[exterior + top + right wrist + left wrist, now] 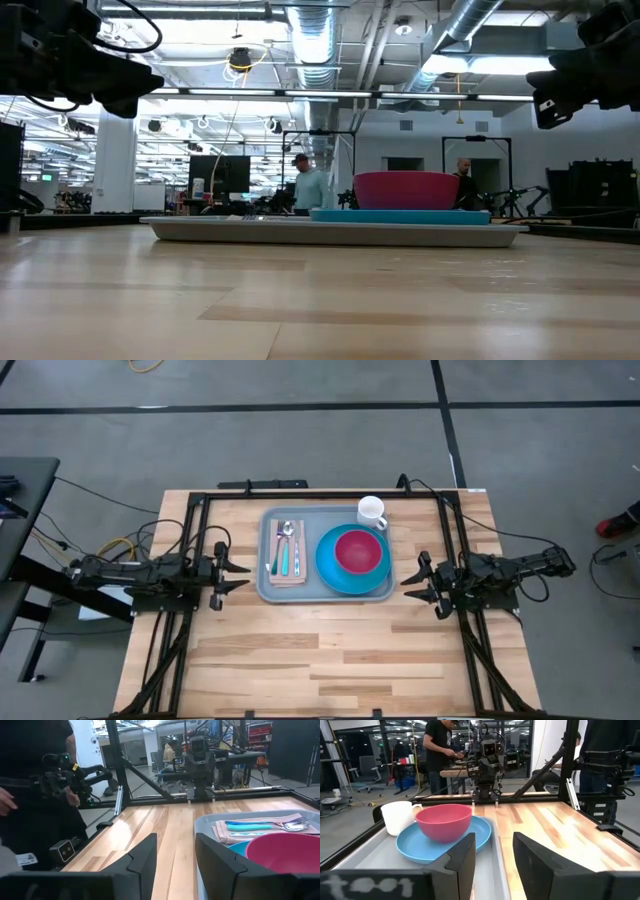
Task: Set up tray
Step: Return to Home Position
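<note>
The grey-blue tray [264,588] lies flat on the far middle of the wooden table. On it rests a round blue plate [328,565] with a red bowl [358,550] standing in it. A white mug [371,512] stands at the tray's far right corner. A napkin [287,574] with a spoon and teal-handled cutlery [290,550] lies on the tray's left part. My left gripper [236,574] hovers open just left of the tray, pointing level at it. My right gripper [414,582] hovers open just right of it. Neither touches anything.
Black frame rails [195,510] run along the table's far, left and right sides. The near half of the table [320,660] is bare wood. People stand in the room beyond the table [437,750], and a foot [5,800] shows beside the right side.
</note>
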Action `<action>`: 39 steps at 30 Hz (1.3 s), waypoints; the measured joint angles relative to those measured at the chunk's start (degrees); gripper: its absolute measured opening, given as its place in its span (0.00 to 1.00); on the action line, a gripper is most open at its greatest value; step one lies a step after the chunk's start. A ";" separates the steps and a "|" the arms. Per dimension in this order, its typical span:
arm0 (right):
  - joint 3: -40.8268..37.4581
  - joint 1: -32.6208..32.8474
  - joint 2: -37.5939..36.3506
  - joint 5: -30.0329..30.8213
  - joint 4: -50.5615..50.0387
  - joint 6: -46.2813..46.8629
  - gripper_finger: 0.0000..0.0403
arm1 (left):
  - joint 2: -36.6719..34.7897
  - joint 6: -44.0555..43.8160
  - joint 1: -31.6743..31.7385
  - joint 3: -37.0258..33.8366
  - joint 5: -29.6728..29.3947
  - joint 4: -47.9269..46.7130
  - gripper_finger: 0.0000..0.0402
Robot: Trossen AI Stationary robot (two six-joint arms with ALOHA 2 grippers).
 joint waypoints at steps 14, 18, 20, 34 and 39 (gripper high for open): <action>0.02 0.00 0.00 0.00 0.00 0.00 0.31 | 0.00 -0.78 0.00 -0.02 -0.07 -0.09 0.30; 0.02 0.00 0.00 -0.01 0.00 -0.01 0.31 | 0.00 -0.41 0.00 -0.02 -0.10 -0.10 0.30; 0.02 0.00 0.00 -0.01 0.02 -0.01 0.31 | 0.00 -0.66 0.00 -0.02 -0.11 -0.11 0.30; 0.02 0.00 0.00 -0.02 0.01 0.00 0.31 | 0.00 -0.64 0.00 -0.04 -0.15 -0.13 0.30; 0.02 0.00 0.00 -0.02 0.00 -0.02 0.31 | 0.00 -0.29 0.00 -0.04 -0.15 -0.13 0.30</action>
